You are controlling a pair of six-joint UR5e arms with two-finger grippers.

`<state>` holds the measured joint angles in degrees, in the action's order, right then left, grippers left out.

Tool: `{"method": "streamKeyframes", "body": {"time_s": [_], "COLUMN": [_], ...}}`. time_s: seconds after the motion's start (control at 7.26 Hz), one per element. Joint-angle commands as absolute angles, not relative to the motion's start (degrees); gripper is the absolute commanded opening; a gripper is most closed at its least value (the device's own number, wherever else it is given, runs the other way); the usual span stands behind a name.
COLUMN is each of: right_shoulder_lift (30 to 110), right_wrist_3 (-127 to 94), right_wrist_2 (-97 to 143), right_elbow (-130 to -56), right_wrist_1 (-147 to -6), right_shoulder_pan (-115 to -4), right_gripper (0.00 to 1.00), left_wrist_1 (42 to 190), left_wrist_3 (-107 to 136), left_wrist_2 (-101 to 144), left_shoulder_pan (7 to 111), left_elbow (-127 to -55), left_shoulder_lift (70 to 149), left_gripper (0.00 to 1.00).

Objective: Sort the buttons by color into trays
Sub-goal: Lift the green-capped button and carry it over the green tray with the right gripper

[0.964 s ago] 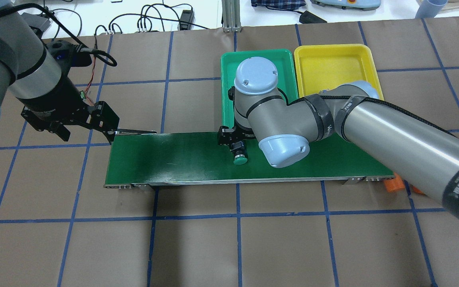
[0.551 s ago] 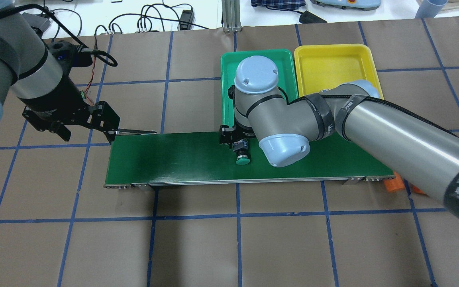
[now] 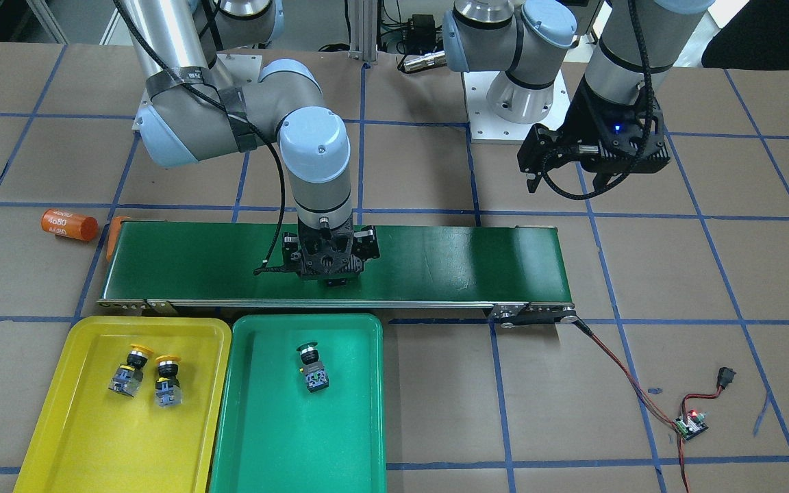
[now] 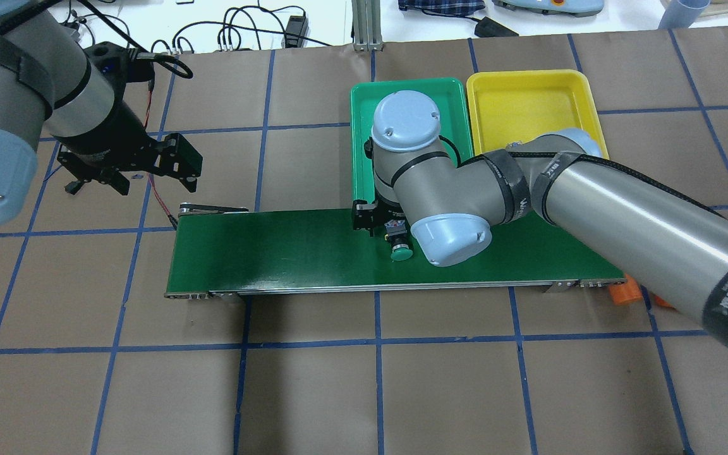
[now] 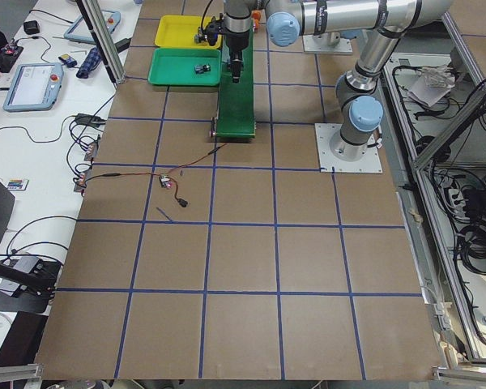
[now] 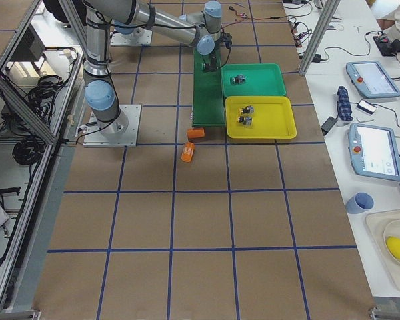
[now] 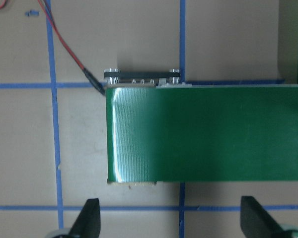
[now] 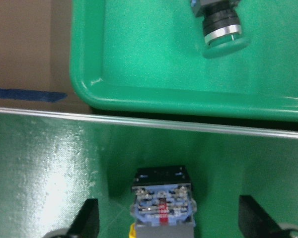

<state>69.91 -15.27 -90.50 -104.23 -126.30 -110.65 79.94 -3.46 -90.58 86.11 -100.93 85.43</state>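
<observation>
A green button [image 4: 402, 252] lies on its side on the dark-green conveyor belt [image 4: 275, 253]. My right gripper [image 8: 171, 218] is open with its fingers on either side of the button's block body [image 8: 161, 203], not touching it. It also shows in the front view [image 3: 329, 267]. A second green button [image 3: 312, 366] lies in the green tray [image 3: 285, 445]. Two yellow buttons [image 3: 131, 370] [image 3: 166, 380] lie in the yellow tray [image 3: 59, 445]. My left gripper [image 7: 171, 220] is open and empty, above the belt's left end [image 7: 134, 134].
An orange 4680 cylinder [image 3: 69, 224] lies off the belt's right end, with a second [image 6: 187, 153] on the table nearby. A red-and-black wire runs from the belt to a small controller board [image 3: 692, 423]. Both trays stand side by side just behind the belt.
My left arm has pulled back and away from the belt's left end. The green button on the belt has shifted to the right.
</observation>
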Motion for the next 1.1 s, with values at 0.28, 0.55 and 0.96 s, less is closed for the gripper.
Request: {"method": "streamKeyframes", "body": {"time_s": [0.28,0.55,0.96], "right_shoulder_lift": [70.13,70.31,69.70], "right_wrist_3": [-12.39,-12.39,-12.22], "right_wrist_2": [-94.49,-94.65,-93.96], "right_elbow": [-103.71,-103.62,-97.59], "right_wrist_1": [-126.30,-126.39,-125.42], "right_shoulder_pan": [-110.57,-110.57,-109.78], "right_gripper": [0.00,0.00,0.00], "left_wrist_1": [77.34,77.17,77.08], "left_wrist_3": [-3.16,-3.08,-3.08], "left_wrist_2": [-91.05,-90.70,-90.35], "left_shoulder_pan": [87.28,87.36,87.36], "left_elbow": [-100.55,-100.02,-99.93], "left_shoulder_lift": [84.30,84.64,84.21], "left_gripper": [1.00,1.00,1.00]}}
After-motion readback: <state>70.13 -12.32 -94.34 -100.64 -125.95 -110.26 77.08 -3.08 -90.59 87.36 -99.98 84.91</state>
